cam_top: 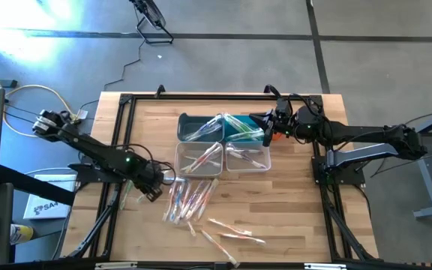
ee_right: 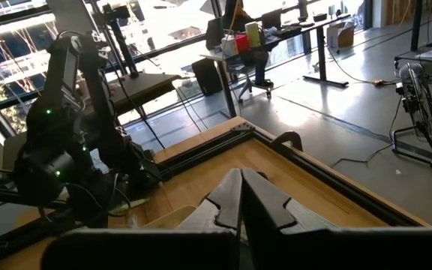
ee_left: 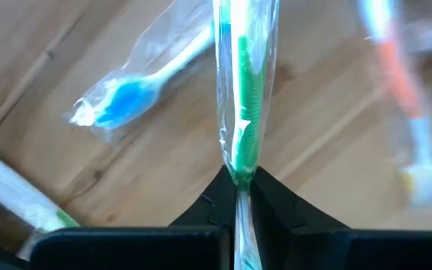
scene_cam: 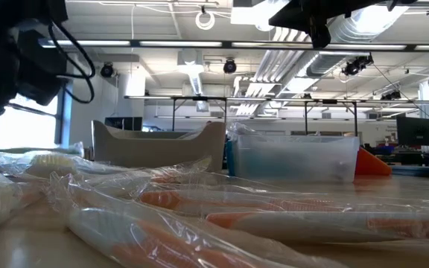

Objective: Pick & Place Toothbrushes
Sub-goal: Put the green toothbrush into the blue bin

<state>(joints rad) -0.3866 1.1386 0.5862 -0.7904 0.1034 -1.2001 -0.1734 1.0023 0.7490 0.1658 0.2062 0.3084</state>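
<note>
At the wooden table (cam_top: pixel 291 217), the left gripper (cam_top: pixel 154 192) sits low at the left edge of a loose pile of wrapped toothbrushes (cam_top: pixel 190 199), its jaws pinched on a green brush (ee_left: pixel 240 112) in a clear sleeve, which runs straight out from between the fingertips. Beside it on the bare wood lie a blue brush (ee_left: pixel 137 86), an orange-handled one (ee_left: pixel 403 90) and a white-and-green one (ee_left: pixel 21 199), none touching the held brush. More brushes (cam_top: pixel 235 232) are scattered nearer the table's front edge, apart from the pile. Behind the pile stand two clear bins (cam_top: pixel 223 156) side by side, each with a few brushes in it, and beyond them a dark teal bin (cam_top: pixel 197 124) and a lighter teal bin (cam_top: pixel 242 126), also holding brushes. The right gripper (cam_top: pixel 270 127) hangs over the far bins, at the right end of the lighter one, its jaws closed with nothing between them. From table height, crinkled wrappers (scene_cam: pixel 125 216) fill the foreground, with a grey bin (scene_cam: pixel 159 145) and a clear bin (scene_cam: pixel 296 158) rising behind them.
</note>
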